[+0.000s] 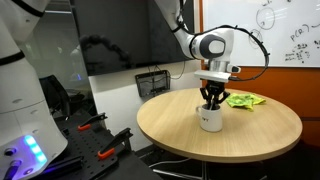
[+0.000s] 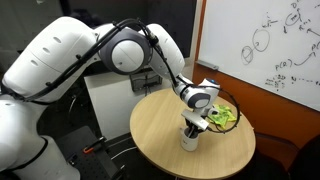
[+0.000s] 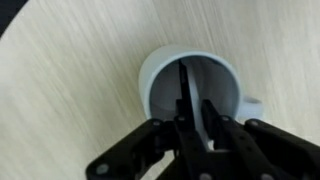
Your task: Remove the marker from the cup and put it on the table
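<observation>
Points straight down over round wooden table [image 1: 165,128], black gripper [image 1: 212,99] dipped into white cup [image 1: 210,120], flanking dark marker [image 3: 185,90]; clamping unclear.

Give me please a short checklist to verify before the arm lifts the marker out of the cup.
1. Tool over the cup's opening: ok. The wrist view looks straight into the cup.
2. Marker in line with the tool: ok. It runs from inside the cup up to the tool.
3. Tool closed firmly on the marker: cannot tell. The contact is too blurred.
4. Cup upright on the table: ok in both exterior views.
5. Bare wood near the cup for putting the marker down: ok.
6. Green object apart from the cup: ok. It lies behind it, not touching.
</observation>
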Robot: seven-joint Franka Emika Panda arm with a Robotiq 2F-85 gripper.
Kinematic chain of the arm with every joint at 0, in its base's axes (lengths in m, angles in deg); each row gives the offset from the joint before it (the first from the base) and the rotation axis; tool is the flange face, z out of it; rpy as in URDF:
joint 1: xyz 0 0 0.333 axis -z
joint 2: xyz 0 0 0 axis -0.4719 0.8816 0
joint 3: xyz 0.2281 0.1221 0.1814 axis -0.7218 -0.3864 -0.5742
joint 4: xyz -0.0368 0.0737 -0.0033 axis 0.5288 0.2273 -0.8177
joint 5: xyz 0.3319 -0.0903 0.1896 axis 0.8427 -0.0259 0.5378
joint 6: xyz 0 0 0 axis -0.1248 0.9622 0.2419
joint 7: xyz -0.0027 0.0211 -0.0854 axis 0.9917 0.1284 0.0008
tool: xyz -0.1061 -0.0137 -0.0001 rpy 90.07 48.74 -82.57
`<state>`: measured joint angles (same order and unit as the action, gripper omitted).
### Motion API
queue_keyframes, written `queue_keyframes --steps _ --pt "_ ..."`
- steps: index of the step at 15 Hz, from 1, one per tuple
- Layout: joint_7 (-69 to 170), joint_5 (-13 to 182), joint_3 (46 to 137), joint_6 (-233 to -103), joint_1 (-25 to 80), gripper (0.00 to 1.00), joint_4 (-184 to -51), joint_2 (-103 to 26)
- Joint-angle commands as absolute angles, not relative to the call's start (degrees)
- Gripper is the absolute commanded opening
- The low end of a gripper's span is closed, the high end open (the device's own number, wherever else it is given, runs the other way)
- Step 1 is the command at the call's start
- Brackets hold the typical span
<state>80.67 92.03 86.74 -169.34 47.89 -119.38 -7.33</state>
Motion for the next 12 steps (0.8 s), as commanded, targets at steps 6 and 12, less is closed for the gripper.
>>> queue_keyframes --steps 6,12 --pt "79.0 89.7 88.5 -166.0 45.9 0.05 -124.4 -16.7" --pt "76.1 84.6 90.4 -153.1 41.9 0.05 -122.4 -21.8"
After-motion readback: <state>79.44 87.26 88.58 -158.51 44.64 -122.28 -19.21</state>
